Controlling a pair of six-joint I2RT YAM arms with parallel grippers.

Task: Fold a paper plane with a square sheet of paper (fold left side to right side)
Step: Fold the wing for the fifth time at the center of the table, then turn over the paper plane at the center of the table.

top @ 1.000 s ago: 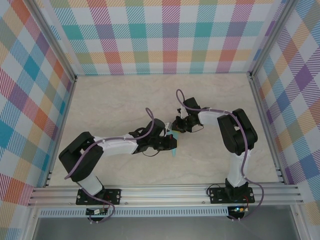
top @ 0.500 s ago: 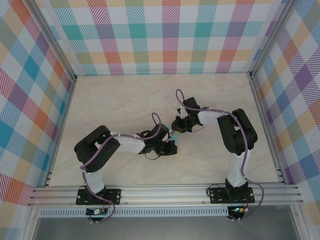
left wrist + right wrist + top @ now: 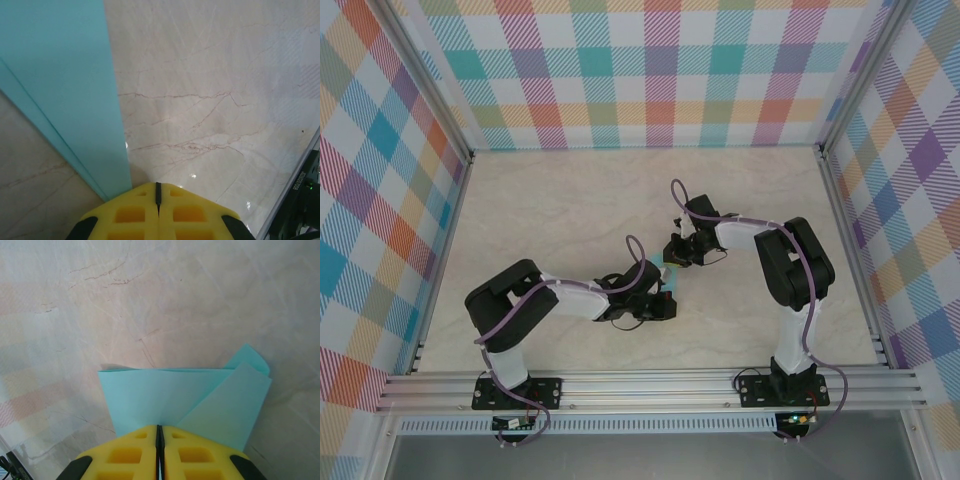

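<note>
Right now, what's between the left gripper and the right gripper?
The paper plane: in the top view its turquoise strip bridges the left gripper and the right gripper. Each wrist view shows it against the jaws.

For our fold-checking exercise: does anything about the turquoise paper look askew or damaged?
In the right wrist view the paper plane is misaligned at its upper right corner: one layer curls out beyond the top flap.
</note>
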